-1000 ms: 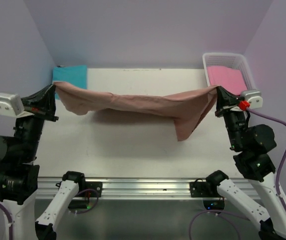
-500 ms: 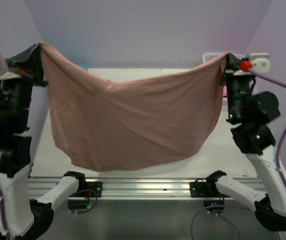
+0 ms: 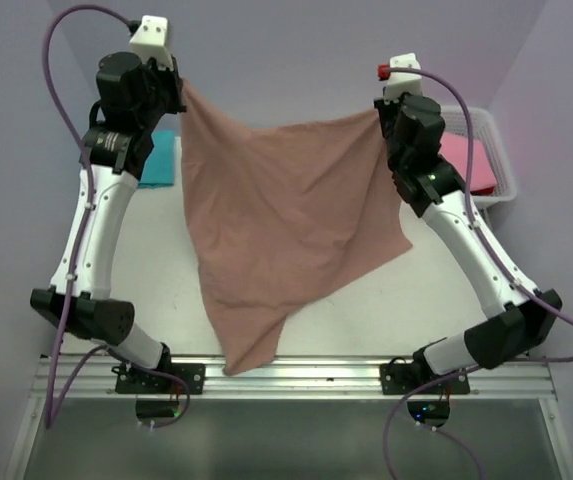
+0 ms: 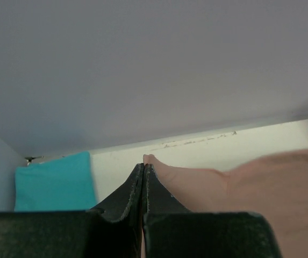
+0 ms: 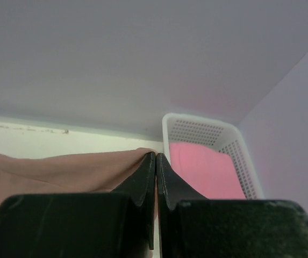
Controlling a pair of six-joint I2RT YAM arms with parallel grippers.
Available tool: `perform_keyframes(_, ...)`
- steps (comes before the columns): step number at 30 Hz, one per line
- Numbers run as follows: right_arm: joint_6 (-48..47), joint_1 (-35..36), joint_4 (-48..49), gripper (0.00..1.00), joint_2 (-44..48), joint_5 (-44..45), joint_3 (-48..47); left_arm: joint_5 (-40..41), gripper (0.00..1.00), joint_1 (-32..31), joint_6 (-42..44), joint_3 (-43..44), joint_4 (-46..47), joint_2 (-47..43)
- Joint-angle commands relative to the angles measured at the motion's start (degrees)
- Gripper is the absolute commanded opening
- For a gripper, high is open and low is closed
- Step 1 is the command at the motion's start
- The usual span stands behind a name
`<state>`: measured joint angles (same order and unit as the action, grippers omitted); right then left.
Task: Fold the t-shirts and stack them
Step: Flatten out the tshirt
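Both grippers sit high: left gripper [image 3: 179,90] and right gripper [image 3: 380,112] each pinch tight on an upper corner of the salmon-brown t-shirt [image 3: 286,220], hanging spread above the table [image 3: 366,300].

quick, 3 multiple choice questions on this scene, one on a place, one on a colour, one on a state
1. Where is the pink t-shirt? A) in the white basket B) on the floor C) draped over an arm
2. Which colour lies at the table's far left corner? A) yellow B) teal C) black
3. How is the salmon-brown t-shirt? A) folded flat B) in the basket C) hanging between both grippers
Answers: 1 A, the right wrist view shows pink cloth inside the basket. 2 B, the teal t-shirt lies by the back wall. 3 C, the left gripper and right gripper are each shut on its upper edge.
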<state>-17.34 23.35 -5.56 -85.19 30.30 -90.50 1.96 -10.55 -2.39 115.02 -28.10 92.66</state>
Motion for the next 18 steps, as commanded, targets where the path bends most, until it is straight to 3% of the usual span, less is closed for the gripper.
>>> perform_keyframes(1,-0.1,0.1,4.7,0.0,12.5,-1.9,0.6,-0.9,0.0,-0.2,-0.5,-5.6,6.7,-17.0)
perform_keyframes(9,4.1,1.3,0.6,0.0,42.5,-14.2,15.3,-3.1,0.0,-0.3,-2.4,-18.2,5.6,-43.6)
perform_keyframes(13,5.7,1.2,-6.0,0.0,49.9,-18.7,14.5,-3.9,0.0,-0.3,-3.6,-14.9,0.1,-47.7)
perform_keyframes(18,6.1,1.0,-8.8,0.0,48.8,-15.1,11.0,-6.2,0.0,-0.1,-5.2,-12.0,0.1,-45.8)
